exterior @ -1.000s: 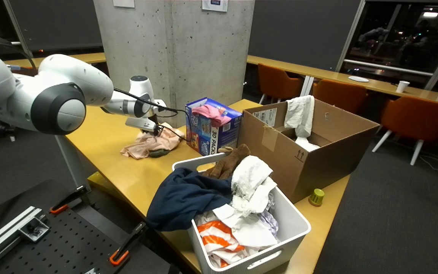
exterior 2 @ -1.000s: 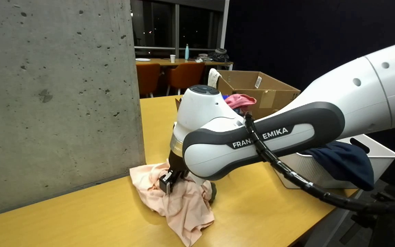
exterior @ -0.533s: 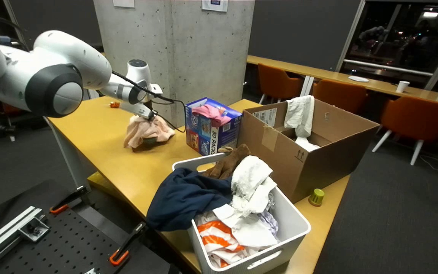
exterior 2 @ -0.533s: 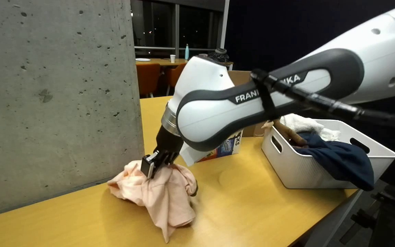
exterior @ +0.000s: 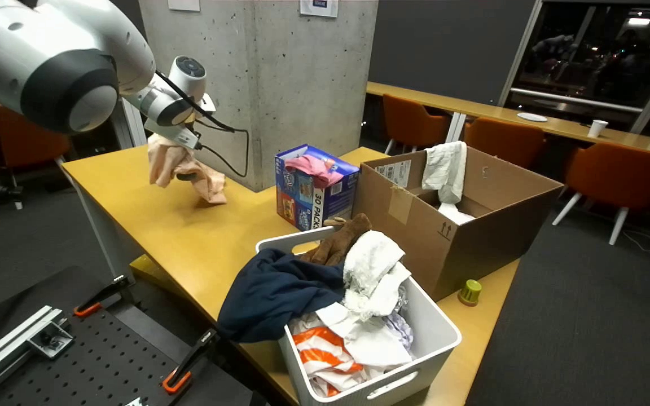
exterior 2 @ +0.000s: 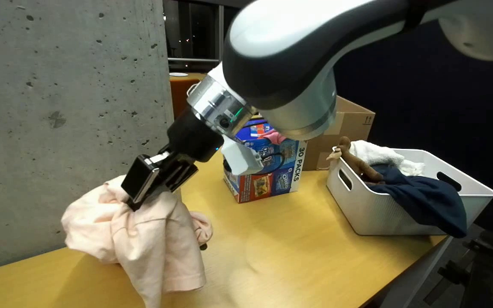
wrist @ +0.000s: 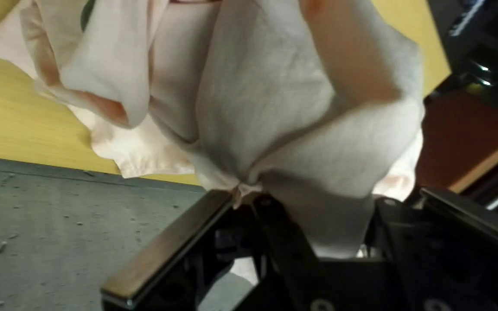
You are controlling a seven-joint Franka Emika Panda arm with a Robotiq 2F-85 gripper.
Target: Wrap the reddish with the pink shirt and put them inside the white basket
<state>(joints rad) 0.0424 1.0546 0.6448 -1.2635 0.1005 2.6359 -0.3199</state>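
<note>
- The yellow table spans the middle of an exterior view.
- The white robot arm reaches in from the upper left there.
- The cardboard box stands right of centre, a white cloth hanging over its rim.
- The white basket sits at the right of an exterior view, a navy cloth draped over its edge.
- The pale pink shirt hangs bunched at the lower left, well apart from the basket; whether its lowest edge touches the table I cannot tell.
- The blue snack box stands near the frame's centre, just beside the cardboard box.
- The gripper, at the bottom of the wrist view, clamps gathered shirt fabric between its jaws.
- A dark green piece peeks from the shirt's folds, left of centre; what it belongs to I cannot tell.
</note>
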